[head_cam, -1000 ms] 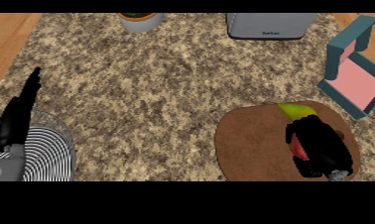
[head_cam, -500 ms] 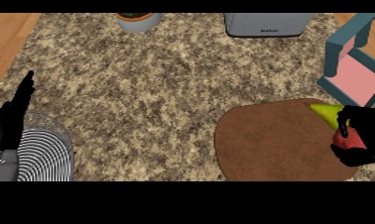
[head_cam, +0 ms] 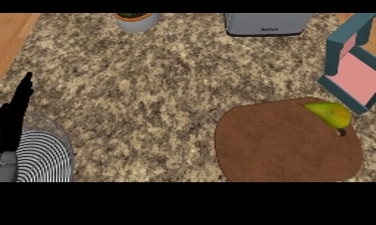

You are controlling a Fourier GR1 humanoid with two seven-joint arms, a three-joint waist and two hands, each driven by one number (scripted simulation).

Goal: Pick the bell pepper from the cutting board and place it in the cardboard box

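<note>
The yellow-green pear [head_cam: 329,114] sits on the far right corner of the round brown cutting board [head_cam: 286,144], nothing touching it. The blue box with a pink inside [head_cam: 351,67] is just beyond. Left hand [head_cam: 16,109] rests at the left edge, fingers straight. Right hand isn't showing.

Cardboard box [head_cam: 351,64] (right side) cut off

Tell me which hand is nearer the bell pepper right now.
Right. The left hand rests at the view's left edge, far across the counter from the bell pepper; the right hand took it out of view.
</note>
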